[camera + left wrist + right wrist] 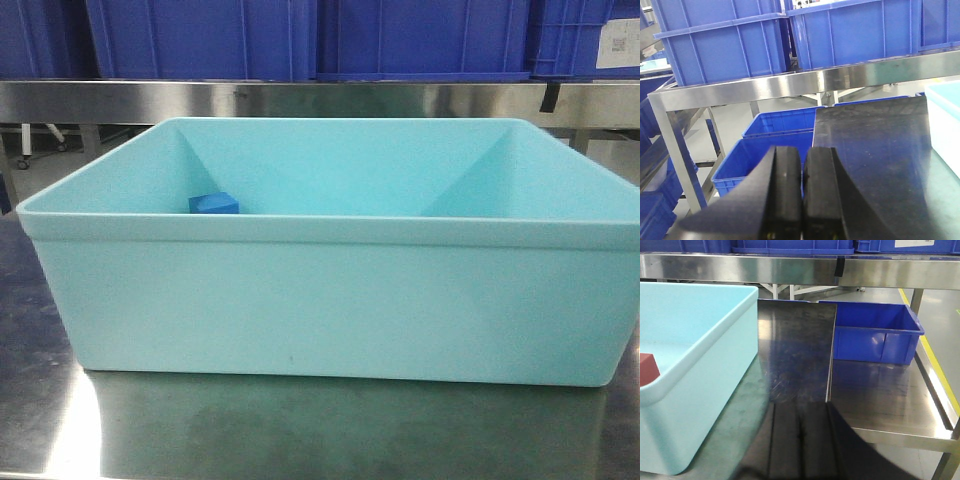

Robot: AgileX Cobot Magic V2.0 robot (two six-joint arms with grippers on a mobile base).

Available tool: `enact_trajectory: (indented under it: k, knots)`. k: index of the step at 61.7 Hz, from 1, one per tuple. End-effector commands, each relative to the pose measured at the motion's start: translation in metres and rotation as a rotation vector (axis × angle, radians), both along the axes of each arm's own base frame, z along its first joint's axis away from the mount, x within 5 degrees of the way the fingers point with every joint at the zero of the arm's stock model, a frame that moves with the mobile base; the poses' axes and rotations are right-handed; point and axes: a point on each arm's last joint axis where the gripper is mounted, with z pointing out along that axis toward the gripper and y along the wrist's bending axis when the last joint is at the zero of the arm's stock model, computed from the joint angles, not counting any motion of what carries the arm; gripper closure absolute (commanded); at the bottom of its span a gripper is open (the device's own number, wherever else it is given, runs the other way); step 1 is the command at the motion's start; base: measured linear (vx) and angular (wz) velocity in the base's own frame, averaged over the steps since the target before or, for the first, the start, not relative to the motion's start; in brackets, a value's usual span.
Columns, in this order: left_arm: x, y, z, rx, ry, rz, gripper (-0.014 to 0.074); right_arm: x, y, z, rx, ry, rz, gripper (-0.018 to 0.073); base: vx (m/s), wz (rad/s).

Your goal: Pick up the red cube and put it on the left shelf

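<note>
The red cube shows only in the right wrist view, lying inside the light-blue tub at the left edge, partly cut off by the tub rim. In the front view the tub fills the frame and the red cube is hidden; only a blue cube shows inside at the back left. My left gripper is shut with nothing between its pads, off to the tub's left over the table edge. My right gripper is shut and empty, on the tub's right side over the steel table. Neither gripper appears in the front view.
A steel shelf rail runs behind the tub with blue crates on top. More blue crates sit on the floor at the left, and one blue crate on a lower steel shelf at the right.
</note>
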Motion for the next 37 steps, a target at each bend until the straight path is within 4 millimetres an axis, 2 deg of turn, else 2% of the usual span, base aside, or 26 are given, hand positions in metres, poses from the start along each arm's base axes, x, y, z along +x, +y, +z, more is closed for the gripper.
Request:
enact_trajectory:
  k: [1,37]
  knots:
    - [0.0003,-0.0001,0.0008,-0.005,-0.069,-0.004,0.0491,-0.0021,0.0002,0.0170,0.000,-0.129,0.003,0.0503,0.00,0.00]
    - [0.0003,-0.0001,0.0008,-0.005,-0.069,-0.004,0.0491,-0.0021,0.0002,0.0170,0.000,-0.129,0.003,0.0503,0.00,0.00]
